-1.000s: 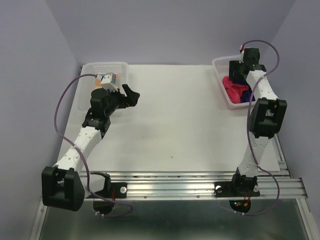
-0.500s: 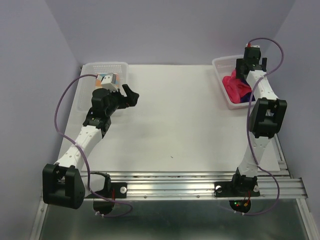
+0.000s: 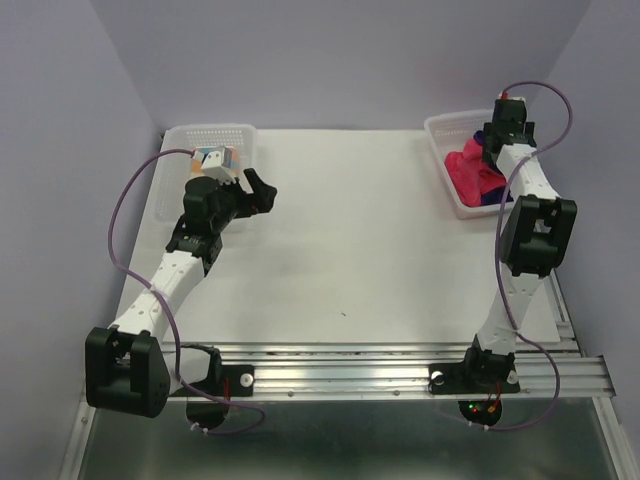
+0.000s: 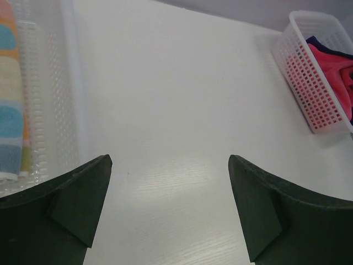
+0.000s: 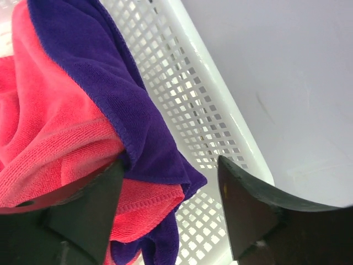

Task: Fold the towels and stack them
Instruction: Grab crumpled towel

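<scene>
Since the frame a second back, the right pincer has shifted from above the middle of the white perforated plastic basket on the right toward that basket's far right corner, and more of the cloth in the basket now shows in the top view.

- Right pincer: jaws narrower than before but still apart, not clamped. A fold of the deep purple soft cloth towel hangs into the gap. The left finger touches the cloth; a clear gap remains between the cloth and the right finger.
- The hot pink soft cloth towel lies crumpled in the same basket, beside and partly under the purple one. Neither is folded.
- Left pincer: jaws wide apart, nothing between them, hovering over the white table just beside the second white perforated plastic basket at the far left. Arm pose reads the same as a second ago.
- A pastel orange, blue and pink striped cloth towel lies in the left basket. Only an edge strip shows, so I cannot tell whether a second towel is there.
</scene>
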`<state>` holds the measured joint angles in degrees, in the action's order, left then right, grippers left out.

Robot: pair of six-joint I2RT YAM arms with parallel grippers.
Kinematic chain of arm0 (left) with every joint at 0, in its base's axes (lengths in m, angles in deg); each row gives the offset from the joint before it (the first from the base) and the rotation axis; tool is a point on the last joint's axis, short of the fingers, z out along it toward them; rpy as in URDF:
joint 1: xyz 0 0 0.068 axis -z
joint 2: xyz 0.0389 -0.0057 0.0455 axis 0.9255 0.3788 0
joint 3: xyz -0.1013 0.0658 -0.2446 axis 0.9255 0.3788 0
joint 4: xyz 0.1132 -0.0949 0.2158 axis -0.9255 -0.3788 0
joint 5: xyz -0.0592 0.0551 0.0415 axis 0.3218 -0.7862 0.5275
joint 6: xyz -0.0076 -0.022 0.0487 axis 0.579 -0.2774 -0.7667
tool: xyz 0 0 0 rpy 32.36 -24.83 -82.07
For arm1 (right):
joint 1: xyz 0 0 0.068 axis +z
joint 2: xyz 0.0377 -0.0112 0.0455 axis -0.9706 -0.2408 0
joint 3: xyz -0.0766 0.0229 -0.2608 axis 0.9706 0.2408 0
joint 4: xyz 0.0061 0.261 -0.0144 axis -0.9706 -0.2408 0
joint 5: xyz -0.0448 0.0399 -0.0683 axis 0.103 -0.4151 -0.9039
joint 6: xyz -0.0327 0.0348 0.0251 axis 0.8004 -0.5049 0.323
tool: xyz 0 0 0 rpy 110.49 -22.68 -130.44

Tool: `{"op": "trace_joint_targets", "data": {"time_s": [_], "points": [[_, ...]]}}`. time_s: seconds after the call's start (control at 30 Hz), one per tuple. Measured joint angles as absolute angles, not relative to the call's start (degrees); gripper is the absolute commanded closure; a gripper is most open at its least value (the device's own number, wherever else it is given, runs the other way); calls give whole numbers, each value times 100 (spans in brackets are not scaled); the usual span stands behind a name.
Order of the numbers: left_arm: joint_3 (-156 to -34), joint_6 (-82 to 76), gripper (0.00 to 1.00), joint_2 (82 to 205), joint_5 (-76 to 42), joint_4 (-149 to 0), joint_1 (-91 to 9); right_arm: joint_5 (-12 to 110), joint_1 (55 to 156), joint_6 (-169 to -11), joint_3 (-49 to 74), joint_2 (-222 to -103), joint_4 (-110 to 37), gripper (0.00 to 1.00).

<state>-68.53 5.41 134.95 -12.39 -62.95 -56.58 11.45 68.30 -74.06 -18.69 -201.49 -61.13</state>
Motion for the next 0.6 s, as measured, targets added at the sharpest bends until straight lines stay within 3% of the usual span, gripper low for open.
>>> {"op": "trace_joint_targets", "data": {"time_s": [0.43, 0.53, 0.6], "points": [[-6853, 541, 1, 13602, -1250, -6295, -5658, 1582, 6631, -7465, -1860, -20149, -6083, 32], [-6853, 541, 1, 13633, -1252, -6297, -5658, 1859, 6629, -7548, -1862, -20155, -6068, 40], [-6853, 541, 1, 13635, -1257, -6297, -5658, 1995, 6626, -7598, -1871, -20194, -6061, 50]]}}
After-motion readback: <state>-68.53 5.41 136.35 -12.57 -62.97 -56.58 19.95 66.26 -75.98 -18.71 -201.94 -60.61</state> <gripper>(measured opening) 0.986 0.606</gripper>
